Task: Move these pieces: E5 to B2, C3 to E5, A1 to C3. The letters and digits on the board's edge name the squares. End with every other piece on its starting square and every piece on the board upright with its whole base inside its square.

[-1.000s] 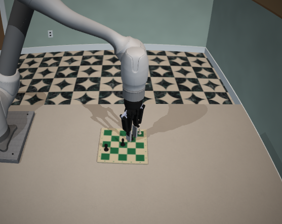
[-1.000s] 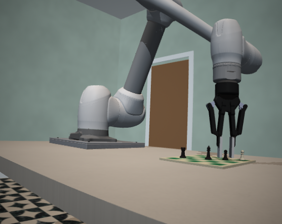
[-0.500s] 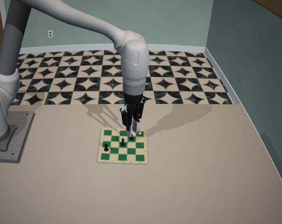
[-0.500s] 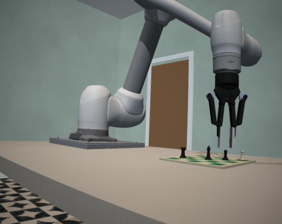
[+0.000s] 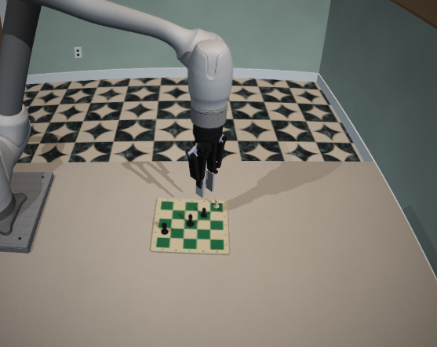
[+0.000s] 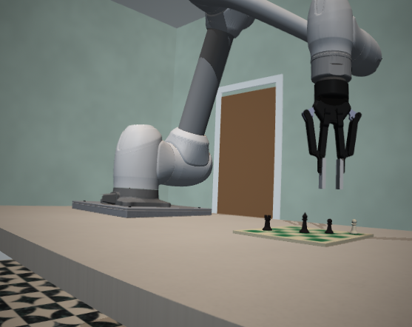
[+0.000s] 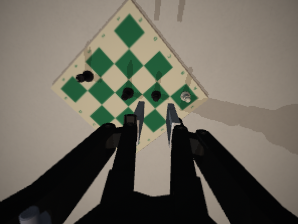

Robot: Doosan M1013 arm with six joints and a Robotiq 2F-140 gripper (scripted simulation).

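A small green and cream chessboard lies on the beige table. Four pieces stand upright on it: a black rook at the left, a black bishop in the middle, a black pawn one square diagonally beyond it, and a white pawn in the far right corner. My gripper hangs well above the board's far edge, over the black pawn's area, with its fingers a little apart and nothing between them. In the wrist view the fingertips frame bare squares just below the black pawn. The edge letters are too small to read.
The robot base stands on a grey plate at the table's left. The table edge runs along the right side, with a wall beyond it. A tiled floor lies behind the table.
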